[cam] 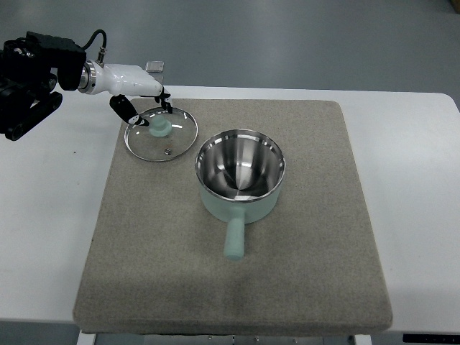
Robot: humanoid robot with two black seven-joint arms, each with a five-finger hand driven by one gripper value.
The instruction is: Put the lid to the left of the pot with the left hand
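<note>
The glass lid point(175, 144), steel-rimmed with a mint-green knob point(161, 128), lies flat on the grey mat point(302, 237), up and to the left of the pot. The mint-green pot point(240, 176) stands open near the mat's middle, its steel inside showing and its handle point(235, 238) pointing toward the front edge. My left hand point(146, 109) comes in from the upper left on a white forearm and hovers over the lid's far side. Its dark fingers point(123, 109) are spread to either side just behind the knob, with nothing held between them.
The mat covers most of the white table point(417, 180). A small grey block point(154, 67) sits at the table's back edge behind my hand. The black arm joints point(32, 79) fill the upper left corner.
</note>
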